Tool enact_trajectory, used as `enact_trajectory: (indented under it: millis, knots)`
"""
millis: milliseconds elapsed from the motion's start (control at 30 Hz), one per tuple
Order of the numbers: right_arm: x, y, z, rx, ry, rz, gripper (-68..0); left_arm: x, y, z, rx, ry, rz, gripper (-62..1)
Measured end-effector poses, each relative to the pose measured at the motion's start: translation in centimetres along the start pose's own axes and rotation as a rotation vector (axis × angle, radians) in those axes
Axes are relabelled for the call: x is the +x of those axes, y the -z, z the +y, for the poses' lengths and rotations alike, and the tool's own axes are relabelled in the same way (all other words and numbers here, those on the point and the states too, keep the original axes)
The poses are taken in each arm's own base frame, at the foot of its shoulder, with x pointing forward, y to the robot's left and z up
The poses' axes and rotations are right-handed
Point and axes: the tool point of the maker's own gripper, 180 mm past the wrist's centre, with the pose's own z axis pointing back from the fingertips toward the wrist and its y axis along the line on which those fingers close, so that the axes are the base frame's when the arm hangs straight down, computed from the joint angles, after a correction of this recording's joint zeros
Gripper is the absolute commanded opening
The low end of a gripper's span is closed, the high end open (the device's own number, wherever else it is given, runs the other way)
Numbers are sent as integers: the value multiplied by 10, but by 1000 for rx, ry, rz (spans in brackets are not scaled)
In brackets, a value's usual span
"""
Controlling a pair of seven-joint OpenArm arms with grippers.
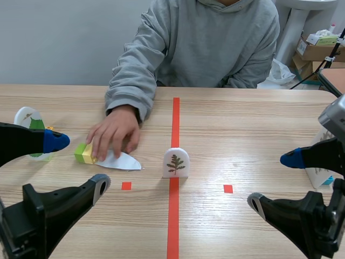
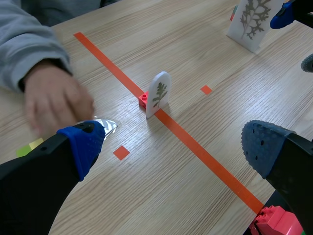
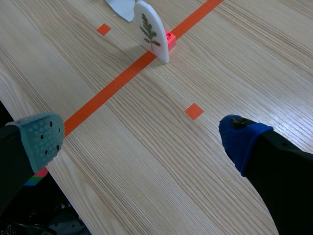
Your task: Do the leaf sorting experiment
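Both my claws are wide open, nothing in either; left claw sits high over the desk on my left, right claw high on my right, both well short of the work. The leaf card stands upright on the centre tape line, w/ a red brick at its back as a foot; it's approx. midway btw. my two claws. A person's hand lies on a flat card w/ a green-yellow block at its end, just ahead of my left claw. A left side card stands by my left blue pad; a right side card stands by my right one.

Risks, IMO: no. 1 is the hand; if my left claw goes fwd now it meets fingers, so I'd wait till they're clear. No. 2: the upright card is thin on a small foot; a pad brushing its face, or closing from one side only, would prob. tip it. No. 3: the flat card lies flush on the desk; pads likely skid over it, so the block end is the better hold. No. 4: can't see its leaf under the hand, so sorting it now = a guess.
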Motion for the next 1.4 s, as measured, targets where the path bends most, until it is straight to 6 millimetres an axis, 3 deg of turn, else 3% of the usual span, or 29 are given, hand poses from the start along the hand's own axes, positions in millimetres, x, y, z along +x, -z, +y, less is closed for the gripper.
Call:
enact_trajectory:
  millis: [1400]
  knots:
    - [0, 0, 0, 0, 0, 0, 4, 0, 0, 0, 0, 1, 1, -9]
